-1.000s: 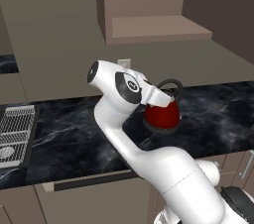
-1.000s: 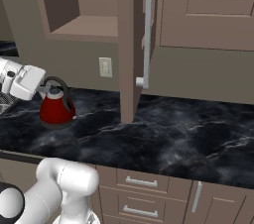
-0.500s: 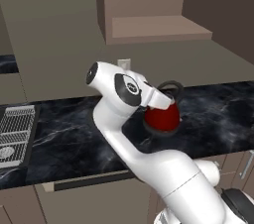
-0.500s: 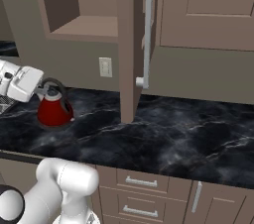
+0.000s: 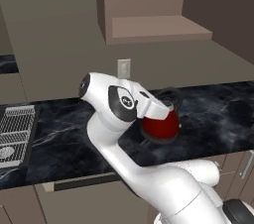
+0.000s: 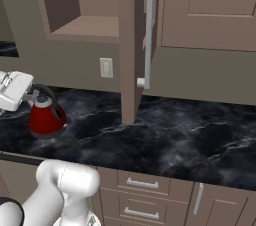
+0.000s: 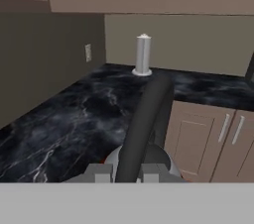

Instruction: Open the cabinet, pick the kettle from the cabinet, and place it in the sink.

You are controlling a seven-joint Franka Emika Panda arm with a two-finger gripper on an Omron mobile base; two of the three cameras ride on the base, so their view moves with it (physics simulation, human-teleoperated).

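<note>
The red kettle [image 5: 159,125] [image 6: 46,118] hangs low over the black marble counter [image 5: 213,109], in front of the wall outlet. My gripper [image 5: 167,100] [image 6: 33,97] [image 7: 126,172] is shut on the kettle's black loop handle [image 7: 144,114], which runs up between the fingertips in the hand view. The cabinet [image 5: 149,10] [image 6: 85,5] stands open above, its shelf bare, and its door [image 6: 131,45] swings out edge-on with the silver bar handle [image 6: 148,30]. A dark-rimmed recess at the far left edge [image 5: 33,129] seems to be the sink; I cannot tell for sure.
A silver wire rack [image 5: 15,124] lies at the left end of the counter. A paper towel roll [image 7: 143,54] stands at the counter's far end in the hand view. Beige base cabinets and drawers [image 6: 145,190] run below the counter front.
The gripper has carried the kettle a little to the left along the counter and slightly lower. The cabinet door has not moved.
</note>
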